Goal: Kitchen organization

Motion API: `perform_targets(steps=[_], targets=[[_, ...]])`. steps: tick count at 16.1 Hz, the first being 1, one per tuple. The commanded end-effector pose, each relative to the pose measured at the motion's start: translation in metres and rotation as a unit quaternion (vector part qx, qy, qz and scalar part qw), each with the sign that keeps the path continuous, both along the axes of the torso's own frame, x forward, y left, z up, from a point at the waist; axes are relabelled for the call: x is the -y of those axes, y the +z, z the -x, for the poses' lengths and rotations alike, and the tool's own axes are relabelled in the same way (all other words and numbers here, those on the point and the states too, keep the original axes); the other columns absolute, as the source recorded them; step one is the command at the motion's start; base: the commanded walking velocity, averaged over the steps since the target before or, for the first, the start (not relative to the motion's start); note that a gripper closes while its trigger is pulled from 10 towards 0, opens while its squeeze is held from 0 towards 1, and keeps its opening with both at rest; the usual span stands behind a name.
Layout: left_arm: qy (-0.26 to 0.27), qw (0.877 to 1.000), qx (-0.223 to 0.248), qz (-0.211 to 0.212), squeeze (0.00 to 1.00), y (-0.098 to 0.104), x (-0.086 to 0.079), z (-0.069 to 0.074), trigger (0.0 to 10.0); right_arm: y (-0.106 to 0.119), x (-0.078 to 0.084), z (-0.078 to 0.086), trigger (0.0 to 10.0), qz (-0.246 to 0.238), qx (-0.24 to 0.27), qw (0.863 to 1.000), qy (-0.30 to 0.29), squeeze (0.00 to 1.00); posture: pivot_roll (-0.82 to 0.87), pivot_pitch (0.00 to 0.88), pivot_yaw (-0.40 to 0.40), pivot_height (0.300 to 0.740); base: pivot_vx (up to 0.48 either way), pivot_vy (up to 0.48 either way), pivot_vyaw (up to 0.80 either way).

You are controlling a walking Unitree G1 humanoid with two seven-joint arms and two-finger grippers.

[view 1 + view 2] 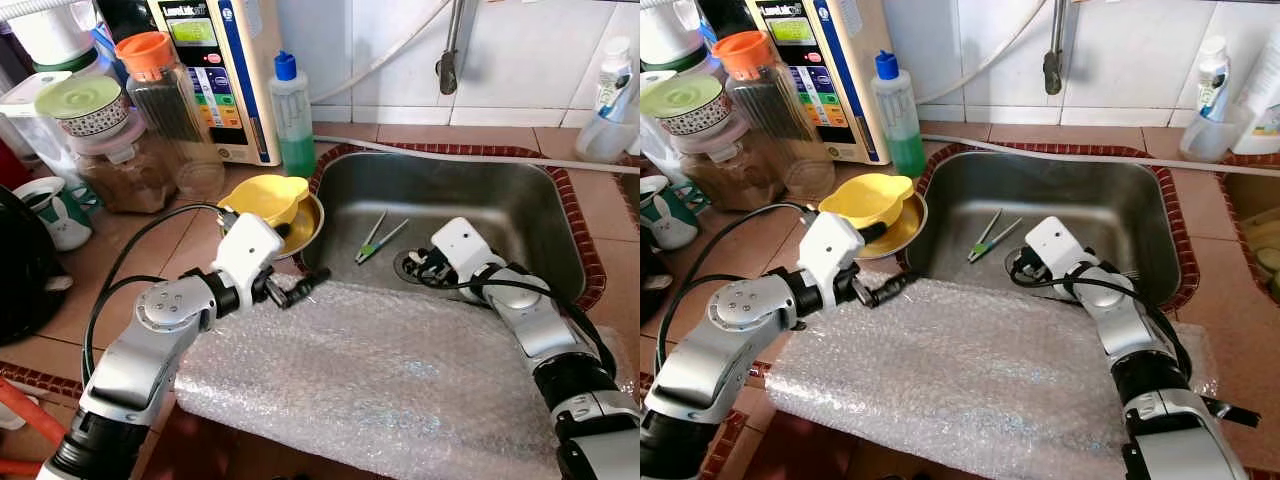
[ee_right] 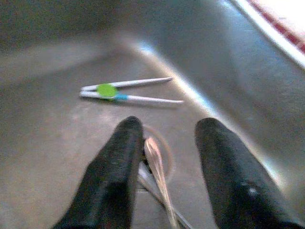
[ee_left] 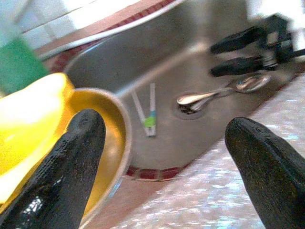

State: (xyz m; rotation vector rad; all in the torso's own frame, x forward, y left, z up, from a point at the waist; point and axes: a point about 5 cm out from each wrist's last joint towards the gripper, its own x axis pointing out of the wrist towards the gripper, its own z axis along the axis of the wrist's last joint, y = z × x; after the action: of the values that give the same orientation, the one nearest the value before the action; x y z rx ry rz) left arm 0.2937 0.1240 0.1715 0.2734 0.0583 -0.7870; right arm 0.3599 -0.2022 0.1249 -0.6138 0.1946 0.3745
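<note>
While my right pincer (image 1: 418,266) reaches down into the sink (image 1: 520,200), its fingers are a little apart around the spoons (image 2: 155,164) on the drain, not squeezing yet. Training chopsticks (image 1: 378,238) lie just left of them. My left pincer (image 1: 305,287) moves wide open over the bubble wrap (image 1: 400,380), near the yellow bowl (image 1: 265,196). I think most tidying is left: nothing is out of the sink yet.
</note>
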Motion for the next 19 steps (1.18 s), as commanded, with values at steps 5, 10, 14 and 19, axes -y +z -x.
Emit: perform_targets(steps=[5,10,14,19], targets=[[0.128,0.985,0.083,0.08,1.0,0.032,-0.019,-0.026,10.0,0.028,-0.015,-0.004,10.0,-0.025,0.049,0.998,0.014,1.0,-0.21,0.098,0.164,0.74,0.0,0.0,0.0],[0.173,0.981,0.08,0.018,0.33,0.021,-0.026,-0.042,10.0,0.036,-0.047,0.008,10.0,-0.039,0.061,0.994,0.081,1.0,-0.22,0.099,0.167,0.74,0.0,0.0,0.0],[0.303,0.948,0.028,0.089,0.0,0.014,-0.045,-0.058,10.0,0.037,-0.069,0.019,10.0,-0.051,0.062,0.991,0.111,0.57,-0.22,0.1,0.167,0.74,0.0,0.0,0.0],[0.362,0.905,-0.05,0.218,0.0,0.017,-0.044,-0.064,10.0,0.032,-0.085,0.028,10.0,-0.051,0.049,0.989,0.133,0.0,-0.22,0.095,0.165,0.74,0.0,0.0,0.0]])
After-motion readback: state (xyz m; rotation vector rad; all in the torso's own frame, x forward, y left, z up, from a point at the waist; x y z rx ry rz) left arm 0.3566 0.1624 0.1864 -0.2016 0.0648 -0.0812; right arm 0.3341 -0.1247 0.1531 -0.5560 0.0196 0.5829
